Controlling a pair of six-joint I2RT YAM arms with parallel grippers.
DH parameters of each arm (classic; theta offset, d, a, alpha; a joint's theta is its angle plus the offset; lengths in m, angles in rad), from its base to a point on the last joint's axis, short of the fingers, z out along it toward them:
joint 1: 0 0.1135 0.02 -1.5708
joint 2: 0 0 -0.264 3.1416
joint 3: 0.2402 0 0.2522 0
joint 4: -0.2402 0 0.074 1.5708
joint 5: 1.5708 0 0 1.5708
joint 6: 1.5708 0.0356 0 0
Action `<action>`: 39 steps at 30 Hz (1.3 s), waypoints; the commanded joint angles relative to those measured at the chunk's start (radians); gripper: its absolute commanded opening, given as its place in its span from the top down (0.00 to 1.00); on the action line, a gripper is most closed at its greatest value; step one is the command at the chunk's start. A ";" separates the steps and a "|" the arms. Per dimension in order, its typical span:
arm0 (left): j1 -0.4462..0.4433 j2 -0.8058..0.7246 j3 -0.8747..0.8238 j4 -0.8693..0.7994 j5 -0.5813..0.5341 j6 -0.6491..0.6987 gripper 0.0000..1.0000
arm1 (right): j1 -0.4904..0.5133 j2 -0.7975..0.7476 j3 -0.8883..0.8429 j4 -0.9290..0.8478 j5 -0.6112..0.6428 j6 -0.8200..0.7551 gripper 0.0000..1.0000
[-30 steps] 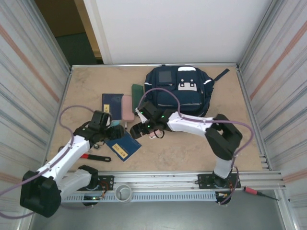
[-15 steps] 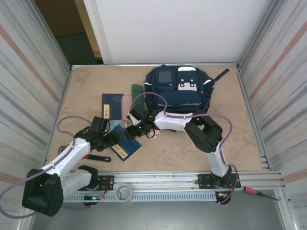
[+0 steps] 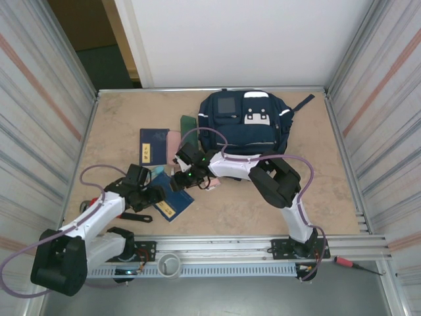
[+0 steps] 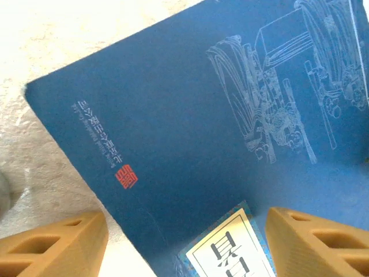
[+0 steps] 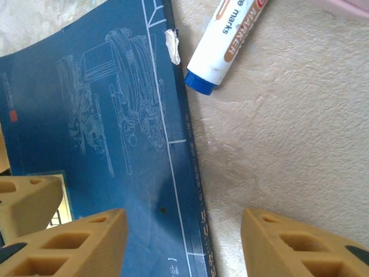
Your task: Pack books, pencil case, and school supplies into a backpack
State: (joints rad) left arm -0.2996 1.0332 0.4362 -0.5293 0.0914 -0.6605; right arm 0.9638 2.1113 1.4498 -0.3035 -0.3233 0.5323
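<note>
- left claw [image 4: 184, 245]: jaws apart, nothing between them; it hangs over the near booklet [image 4: 190, 127], which lies flat on the table [image 4: 69, 52].
- Directly under this claw, between its fingers: a cream label [image 4: 228, 251] with large black East Asian characters, cut off by the frame edge.
- Ahead and left of it: a small red seal stamp [image 4: 127, 176], with a row of tiny white characters above it, too small to read.
- Ahead and right of it: a fine white line drawing [image 4: 282, 98] printed on the blue cover.
- One booklet corner lies far left of this claw, with bare pale table beyond both its edges.
- right claw [image 5: 181, 231]: jaws wide apart, gripping nothing. It straddles the same booklet's long edge, one finger over the cover and the other over bare table.
- Ahead of this claw: a white marker [image 5: 228, 37] on the table, just beside the booklet's edge, blue end toward the claw. The barrel reads "marks" and "MARKER".
- A small white scrap [image 5: 172, 47] sits at the booklet's edge next to that blue end.
- Tiny white characters run along the booklet's edge strip; unreadable.
- From above, the backpack [image 3: 247, 125] lies beyond and right of the right claw. It has white patches and a grey square; no lettering is legible.
- Beyond both claws: a second booklet [image 3: 153, 145] with a yellow label, a pink pencil case [image 3: 173, 146] against its side, and a green book [image 3: 189, 124] farther off.
- A pair of red-handled scissors lies just near-side of the left claw.
- Open room: bare table right of and nearer than the right claw, down to the metal rail [image 3: 263, 247].
</note>
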 commanded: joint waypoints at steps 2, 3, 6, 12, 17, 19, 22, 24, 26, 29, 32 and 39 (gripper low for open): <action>0.005 0.028 -0.038 0.090 0.095 -0.025 0.35 | 0.013 0.041 0.019 0.005 -0.096 0.069 0.52; 0.005 0.028 -0.041 0.100 0.102 -0.028 0.37 | 0.013 0.041 0.018 0.010 -0.109 0.080 0.53; 0.005 0.013 -0.049 0.112 0.108 -0.030 0.42 | 0.011 0.033 0.014 0.025 -0.132 0.109 0.56; 0.005 -0.002 -0.065 0.132 0.119 -0.030 0.49 | -0.006 0.008 -0.018 0.124 -0.221 0.179 0.65; 0.010 -0.025 -0.087 0.160 0.152 -0.048 0.56 | -0.011 -0.010 -0.031 0.163 -0.258 0.194 0.70; 0.013 -0.041 -0.092 0.166 0.164 -0.059 0.59 | -0.011 -0.011 -0.034 0.167 -0.258 0.193 0.71; 0.015 -0.075 -0.099 0.162 0.170 -0.073 0.64 | -0.013 -0.005 -0.043 0.163 -0.248 0.192 0.73; 0.017 -0.098 -0.101 0.160 0.170 -0.083 0.68 | -0.014 0.002 -0.046 0.161 -0.245 0.192 0.73; 0.017 -0.122 -0.105 0.160 0.174 -0.097 0.72 | -0.014 0.007 -0.049 0.161 -0.243 0.189 0.74; 0.019 -0.149 -0.110 0.158 0.181 -0.114 0.77 | -0.016 0.013 -0.049 0.154 -0.235 0.182 0.74; 0.019 -0.177 -0.112 0.144 0.180 -0.125 0.82 | -0.017 0.018 -0.049 0.148 -0.230 0.173 0.74; 0.019 -0.236 -0.116 0.109 0.157 -0.139 0.93 | -0.030 0.017 -0.051 0.147 -0.248 0.155 0.73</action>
State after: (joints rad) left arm -0.2684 0.8200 0.3286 -0.4610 0.1497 -0.7784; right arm 0.9176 2.1258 1.3975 -0.2050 -0.4988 0.6987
